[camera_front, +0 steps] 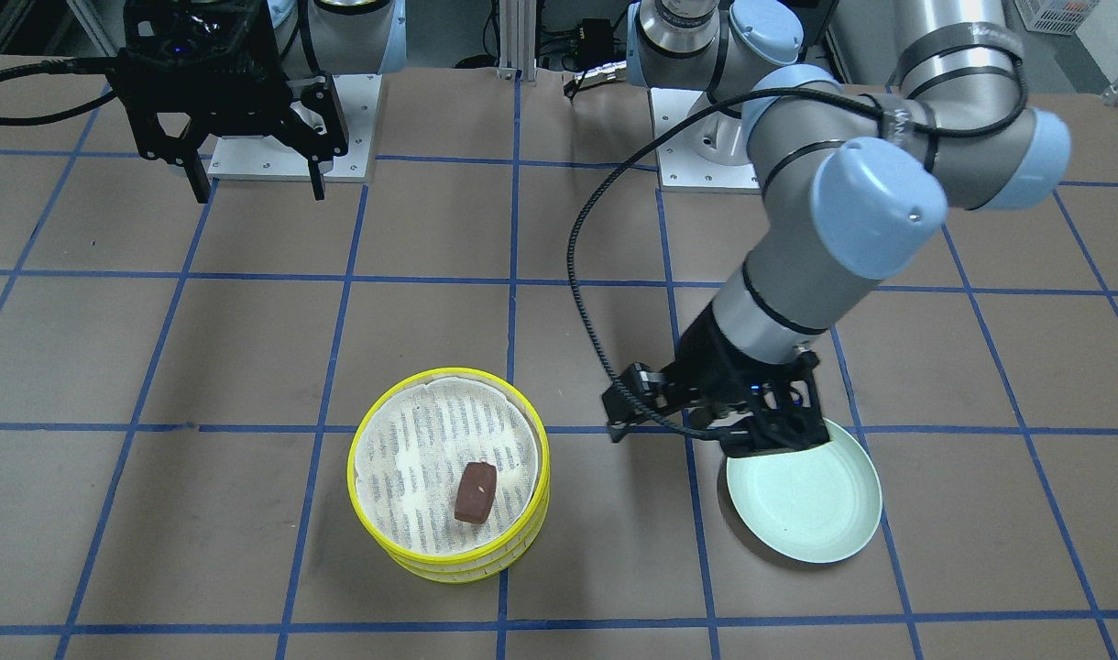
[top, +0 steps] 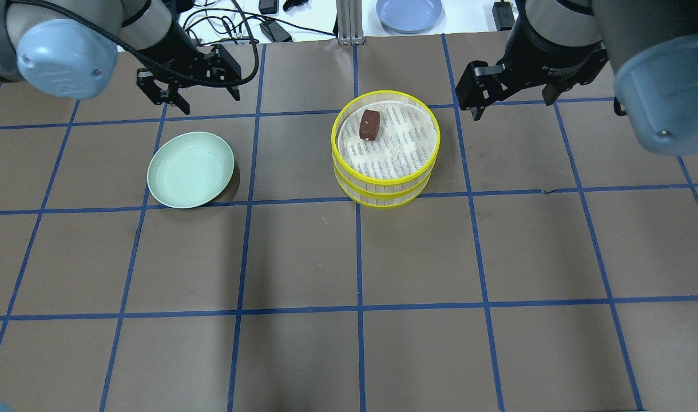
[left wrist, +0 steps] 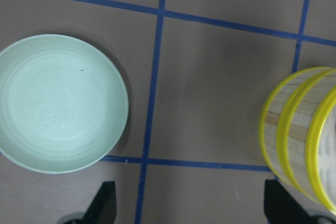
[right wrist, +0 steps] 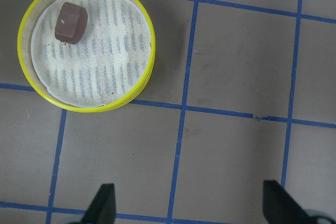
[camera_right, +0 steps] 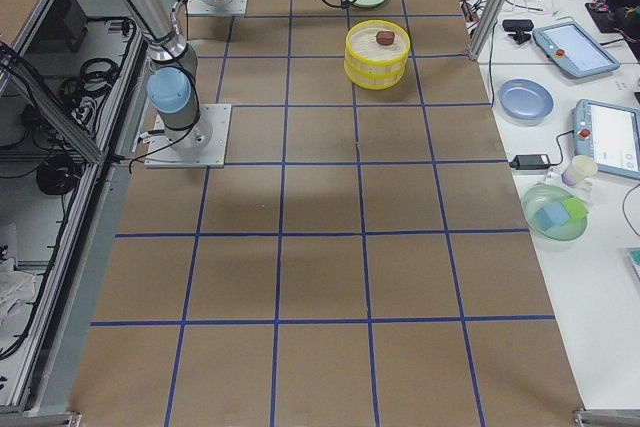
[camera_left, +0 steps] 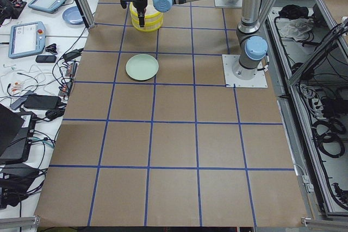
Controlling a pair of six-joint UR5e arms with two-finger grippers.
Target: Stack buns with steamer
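The yellow steamer [top: 386, 171] is a stack of tiers with a white liner on top. The dark reddish-brown bun [top: 370, 124] lies on that liner near the rim and also shows in the right wrist view [right wrist: 69, 22]. The pale cream bun is not in view. The pale green plate [top: 190, 169] is empty. My left gripper [top: 209, 100] is open and empty, hovering beyond the plate; the left wrist view [left wrist: 191, 205] shows the plate [left wrist: 60, 103] and the steamer's side [left wrist: 299, 135]. My right gripper [camera_front: 258, 188] is open and empty, high and to the steamer's right.
A blue plate [top: 409, 12] and cables lie on the white side table beyond the far edge. That table also holds teach pendants [camera_right: 570, 47] and a green bowl [camera_right: 555, 215]. Blue tape lines grid the brown table.
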